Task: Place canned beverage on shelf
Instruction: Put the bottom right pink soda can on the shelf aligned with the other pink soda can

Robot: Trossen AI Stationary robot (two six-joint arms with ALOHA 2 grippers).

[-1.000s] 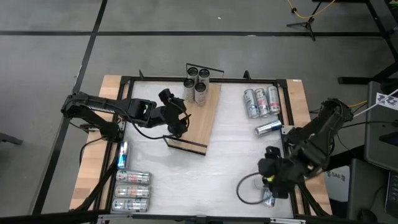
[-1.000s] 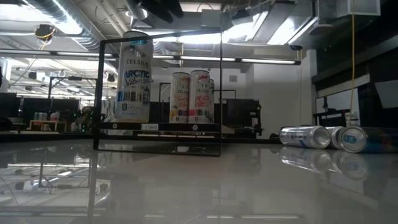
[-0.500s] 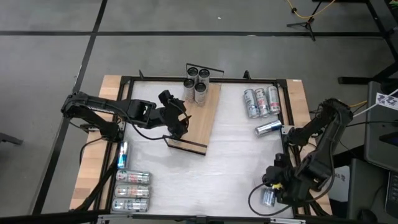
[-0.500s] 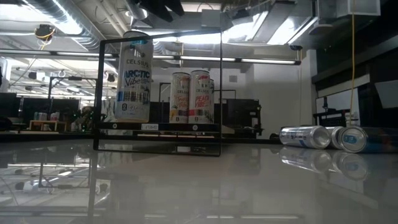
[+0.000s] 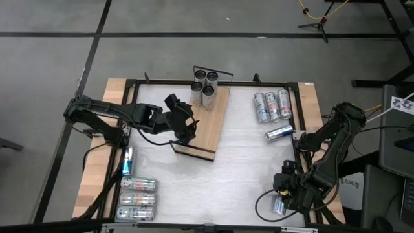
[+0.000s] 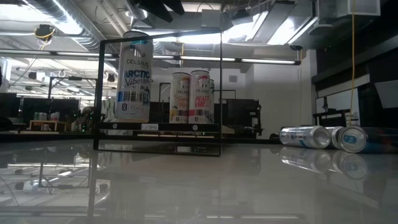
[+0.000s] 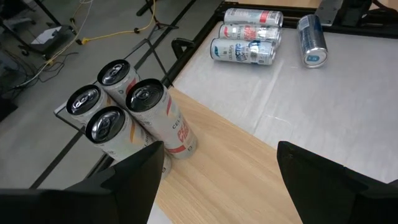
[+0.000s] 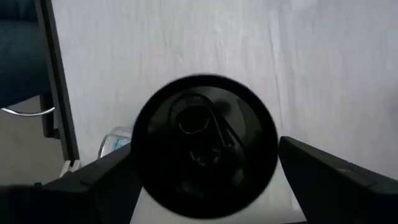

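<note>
The left gripper [image 5: 185, 130] hangs over the near end of the shelf [image 5: 211, 122], its fingers [image 7: 134, 171] spread wide with only bare board showing between them in its wrist view. In the low view a tall upright can [image 6: 134, 76] stands at that near end, just behind the black wire rail [image 6: 158, 90], and dark parts of the arm show above its top without touching it. A cluster of four upright cans [image 5: 206, 86] stands at the shelf's far end. The shelf lies at an angle on the white table [image 5: 233, 171]. The right gripper [image 5: 285, 193] is at the table's near right corner; a dark can end [image 8: 205, 146] fills its wrist view, and the gripper is not clamped on it. A lying can [image 5: 278, 206] rests just beside that gripper. Three lying cans [image 5: 272, 105] and a single can [image 5: 279, 133] are at the far right.
</note>
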